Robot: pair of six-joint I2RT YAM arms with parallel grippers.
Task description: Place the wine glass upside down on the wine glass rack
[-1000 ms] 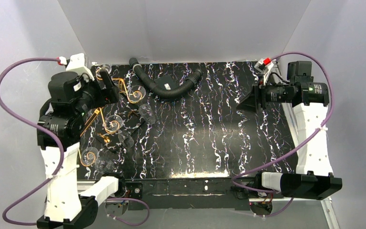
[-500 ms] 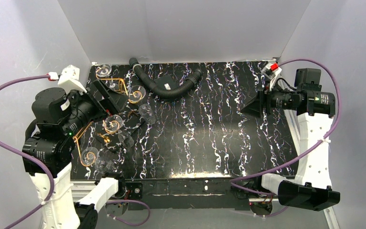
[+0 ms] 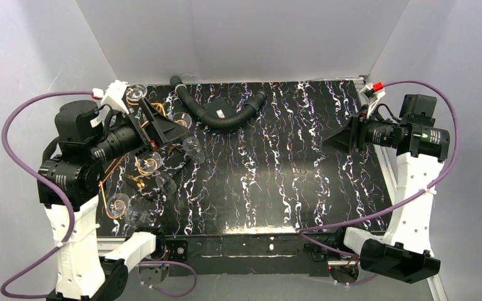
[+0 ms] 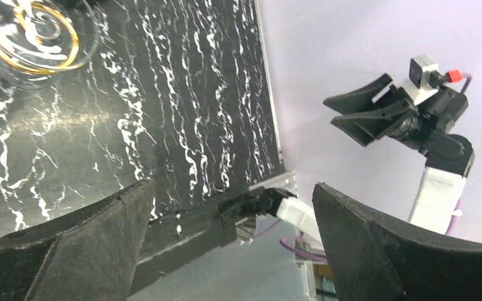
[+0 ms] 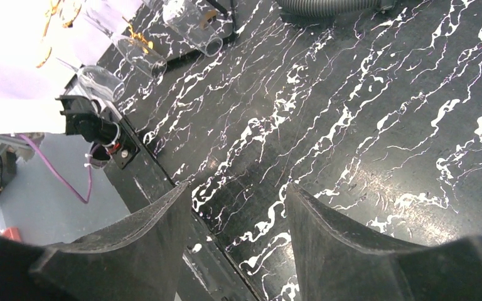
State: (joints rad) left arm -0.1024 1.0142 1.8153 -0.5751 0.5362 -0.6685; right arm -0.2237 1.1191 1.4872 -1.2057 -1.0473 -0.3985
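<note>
The gold wire wine glass rack (image 3: 139, 168) stands at the table's left side. Several clear wine glasses hang in its spiral scrolls, feet up, such as one (image 3: 193, 149) with its bowl toward the table's middle. My left gripper (image 3: 163, 125) is open and empty, raised beside the rack's far scrolls. In the left wrist view one glass foot in a gold scroll (image 4: 31, 31) shows at the top left, apart from my left gripper (image 4: 232, 207). My right gripper (image 3: 342, 139) is open and empty at the far right. The right wrist view shows hanging bowls (image 5: 188, 25) far from my right gripper (image 5: 238, 194).
A black corrugated hose (image 3: 223, 116) curves along the table's far edge, just right of the rack. The black marbled table (image 3: 276, 182) ends at grey walls at the back and sides. The right arm (image 4: 439, 119) also shows in the left wrist view.
My left gripper has shifted a little to the right beside the rack's far scrolls. My right arm has drawn back toward the right wall.
</note>
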